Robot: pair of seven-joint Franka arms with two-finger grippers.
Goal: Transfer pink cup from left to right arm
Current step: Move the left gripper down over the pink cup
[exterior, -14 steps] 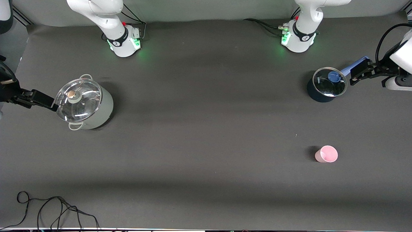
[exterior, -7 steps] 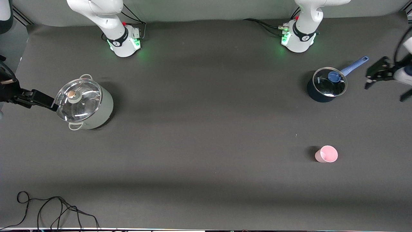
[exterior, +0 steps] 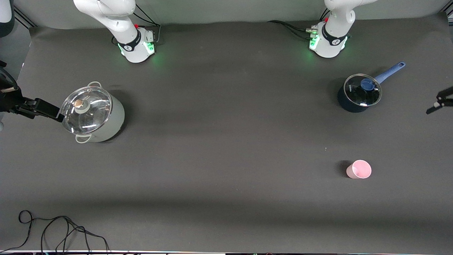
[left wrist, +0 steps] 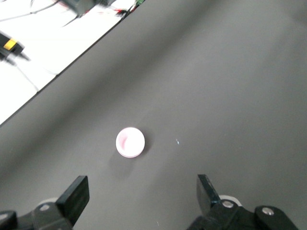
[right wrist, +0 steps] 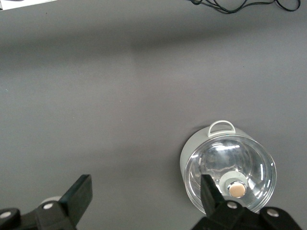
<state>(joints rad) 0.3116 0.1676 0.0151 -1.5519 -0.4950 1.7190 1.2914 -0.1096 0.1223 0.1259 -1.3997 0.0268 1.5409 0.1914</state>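
Note:
The pink cup (exterior: 359,169) stands upright on the dark table, toward the left arm's end and nearer to the front camera than the blue saucepan. My left gripper (exterior: 434,103) hangs high over the table's edge at that end, well apart from the cup. In the left wrist view the pink cup (left wrist: 130,142) shows small and far below, ahead of the left gripper (left wrist: 142,191), which is open and empty. My right gripper (exterior: 49,110) waits beside the white pot at the right arm's end. In its wrist view the right gripper (right wrist: 144,194) is open with nothing between its fingers.
A blue saucepan (exterior: 358,94) with a glass lid and long handle stands at the left arm's end. A white pot (exterior: 92,114) with a glass lid sits at the right arm's end. A black cable (exterior: 60,230) lies at the table's near corner.
My left gripper has swung away from the saucepan's handle toward the table's end, nearly out of the front view. The right arm and the cup have not moved.

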